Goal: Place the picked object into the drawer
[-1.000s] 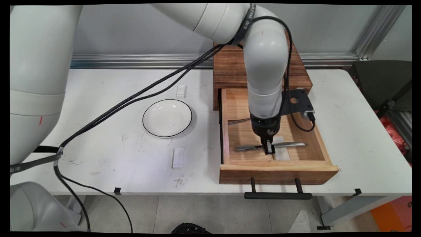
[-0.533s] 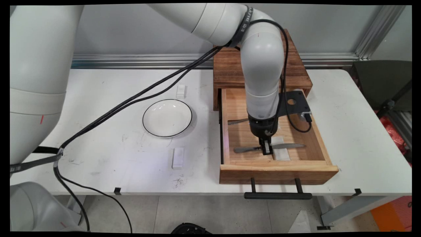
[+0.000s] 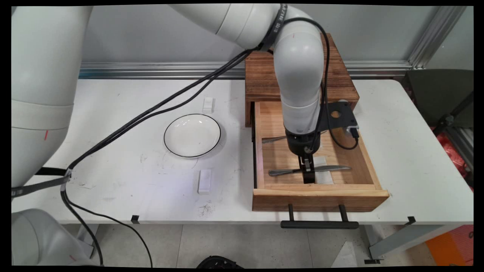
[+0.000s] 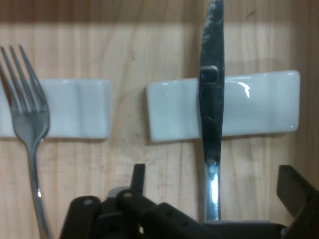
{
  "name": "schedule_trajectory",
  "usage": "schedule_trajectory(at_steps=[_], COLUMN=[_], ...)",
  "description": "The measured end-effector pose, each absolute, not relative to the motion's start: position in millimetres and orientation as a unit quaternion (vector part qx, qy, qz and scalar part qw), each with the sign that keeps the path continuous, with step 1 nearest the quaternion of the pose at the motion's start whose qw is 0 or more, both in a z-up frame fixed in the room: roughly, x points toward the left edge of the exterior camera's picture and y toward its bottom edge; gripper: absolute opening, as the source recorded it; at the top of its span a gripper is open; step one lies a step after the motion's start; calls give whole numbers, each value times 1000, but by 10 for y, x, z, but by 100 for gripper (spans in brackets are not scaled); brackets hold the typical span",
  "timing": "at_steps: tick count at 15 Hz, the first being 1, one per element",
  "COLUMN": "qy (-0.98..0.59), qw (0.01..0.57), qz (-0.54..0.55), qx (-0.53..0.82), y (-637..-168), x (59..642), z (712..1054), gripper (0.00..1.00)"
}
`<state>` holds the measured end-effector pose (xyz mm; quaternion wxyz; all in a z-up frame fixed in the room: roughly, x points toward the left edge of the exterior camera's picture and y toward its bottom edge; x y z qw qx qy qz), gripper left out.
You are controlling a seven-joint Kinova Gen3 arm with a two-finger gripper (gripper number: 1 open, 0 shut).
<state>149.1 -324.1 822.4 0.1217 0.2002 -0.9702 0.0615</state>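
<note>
Straddling knife (image 4: 211,114), gripper (image 4: 219,191) (jaws apart).

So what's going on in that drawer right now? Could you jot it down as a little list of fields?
Gripper: black two-finger gripper, open, fingers either side of the knife
Knife: silver table knife, lying across a white ceramic rest
Fork: silver fork, tines on a second white rest, beside the knife
Drawer: open light wooden drawer with black bar handle
Cabinet: dark brown wooden box behind the drawer
Table: white round plate with black rim left of the drawer
</note>
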Motion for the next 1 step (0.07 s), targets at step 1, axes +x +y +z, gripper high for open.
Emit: schedule_trajectory(at_steps=[1], qy=[-971], qw=[122], qz=[63], qx=[196], y=[-3239], x=[1501], z=[8260], gripper=[100])
